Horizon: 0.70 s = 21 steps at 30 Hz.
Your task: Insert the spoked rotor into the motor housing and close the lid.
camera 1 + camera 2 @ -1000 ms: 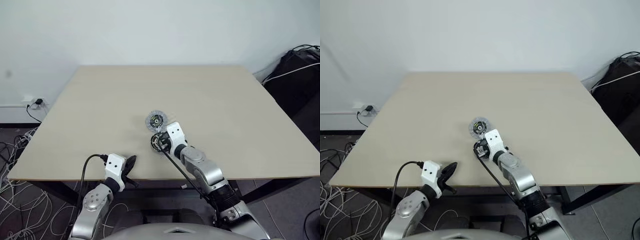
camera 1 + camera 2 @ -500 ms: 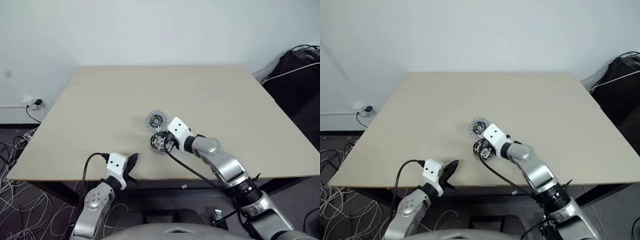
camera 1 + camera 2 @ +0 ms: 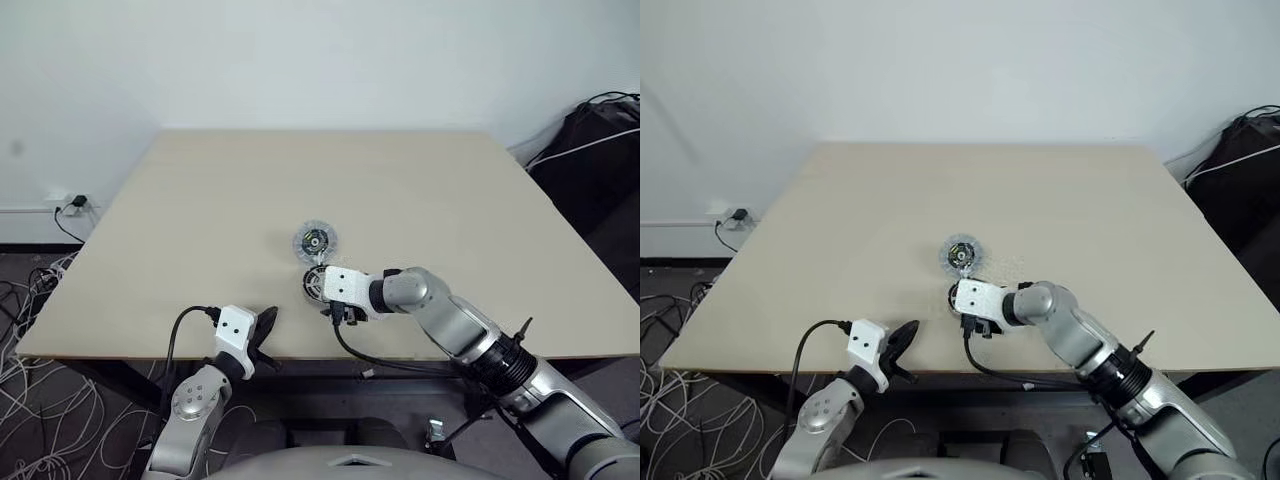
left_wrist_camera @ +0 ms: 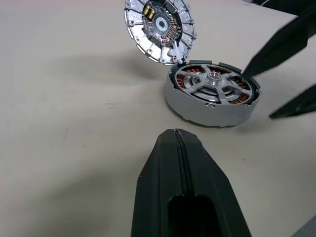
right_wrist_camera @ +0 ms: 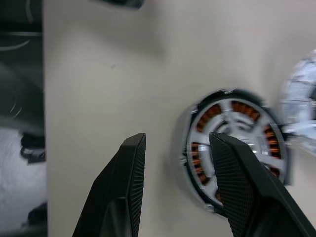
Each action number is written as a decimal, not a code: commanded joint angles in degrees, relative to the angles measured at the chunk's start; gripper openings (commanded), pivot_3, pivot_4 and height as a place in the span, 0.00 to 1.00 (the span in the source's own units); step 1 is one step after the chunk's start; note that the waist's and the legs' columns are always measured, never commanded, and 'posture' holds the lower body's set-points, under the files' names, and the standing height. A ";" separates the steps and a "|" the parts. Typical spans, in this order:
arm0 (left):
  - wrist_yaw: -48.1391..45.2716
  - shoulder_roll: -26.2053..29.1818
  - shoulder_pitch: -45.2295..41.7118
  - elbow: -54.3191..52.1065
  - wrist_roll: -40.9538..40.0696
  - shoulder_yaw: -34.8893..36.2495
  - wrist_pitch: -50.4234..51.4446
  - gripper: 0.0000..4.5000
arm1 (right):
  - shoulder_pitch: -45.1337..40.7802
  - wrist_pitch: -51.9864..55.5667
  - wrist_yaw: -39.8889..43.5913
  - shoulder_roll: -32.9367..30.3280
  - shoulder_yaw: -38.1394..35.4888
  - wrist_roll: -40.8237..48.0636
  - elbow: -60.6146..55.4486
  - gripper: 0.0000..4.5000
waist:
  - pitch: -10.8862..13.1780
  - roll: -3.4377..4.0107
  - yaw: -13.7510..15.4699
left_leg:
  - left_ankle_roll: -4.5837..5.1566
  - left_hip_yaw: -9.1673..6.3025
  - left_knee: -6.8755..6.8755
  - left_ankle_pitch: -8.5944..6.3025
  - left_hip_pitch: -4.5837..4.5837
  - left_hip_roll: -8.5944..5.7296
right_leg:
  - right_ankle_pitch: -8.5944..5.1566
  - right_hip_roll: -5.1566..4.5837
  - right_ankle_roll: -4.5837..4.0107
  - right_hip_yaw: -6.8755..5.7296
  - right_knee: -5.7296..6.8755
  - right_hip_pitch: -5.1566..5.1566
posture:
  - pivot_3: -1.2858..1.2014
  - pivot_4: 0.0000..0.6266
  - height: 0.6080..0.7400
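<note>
while parted, one jaw is over housing (image 5: 232, 148), the other beside it.

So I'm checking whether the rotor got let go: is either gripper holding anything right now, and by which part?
Nothing is held. The right gripper stands open over the round silver motor housing, where the spoked rotor sits; the left gripper is shut on nothing.

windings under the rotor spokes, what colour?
Copper-orange windings between the silver rotor spokes; clearest in the left wrist view.
</note>
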 commanded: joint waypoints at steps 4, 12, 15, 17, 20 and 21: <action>0.49 -0.62 0.22 -1.24 0.20 0.00 -1.43 0.00 | -2.20 -2.74 2.05 1.89 0.44 -2.75 4.18 0.49 | 0.00 -0.01 0.10 | 0.00 0.00 0.00 0.00 -0.02 -0.01 | 0.00 -0.01 0.00 0.01 0.00 -0.01 | 0.52 0.00 1.00; 0.97 -0.96 1.04 -1.59 0.16 0.29 -1.55 0.00 | -3.18 -4.24 2.81 2.68 -1.05 -3.89 7.94 0.49 | -0.01 -0.02 0.12 | -0.01 0.00 0.02 0.00 -0.01 -0.02 | 0.01 -0.01 0.00 0.00 0.02 0.00 | 0.52 0.00 1.00; 1.10 -1.04 1.07 -1.59 0.16 0.26 -1.56 0.00 | -3.27 -4.28 3.18 2.58 -1.51 -4.05 8.23 0.49 | -0.01 -0.02 0.12 | -0.01 0.00 0.02 0.00 -0.01 -0.02 | 0.01 -0.01 0.00 0.00 0.02 0.00 | 0.52 0.00 1.00; 1.14 -1.11 1.11 -1.59 0.11 0.23 -1.60 0.00 | -3.18 -4.27 3.50 2.28 -1.66 -4.32 8.32 0.49 | -0.01 -0.02 0.12 | -0.01 0.00 0.02 0.00 -0.01 -0.02 | 0.01 -0.01 0.00 0.00 0.01 -0.01 | 0.52 0.00 1.00; 1.16 -1.27 1.06 -1.44 0.09 0.09 -1.69 0.00 | -2.98 -4.20 3.87 1.89 -1.94 -4.78 8.67 0.49 | -0.01 -0.02 0.10 | -0.01 0.00 0.02 -0.01 -0.02 -0.02 | 0.01 -0.01 0.00 0.00 0.01 -0.01 | 0.52 0.00 1.00; 1.17 -1.31 1.01 -1.37 0.09 0.07 -1.70 0.00 | -2.96 -4.22 3.96 1.80 -2.02 -4.90 8.86 0.49 | -0.01 -0.02 0.11 | -0.01 0.00 0.02 -0.01 -0.02 -0.02 | 0.01 -0.01 0.00 0.00 0.01 -0.01 | 0.52 0.00 1.00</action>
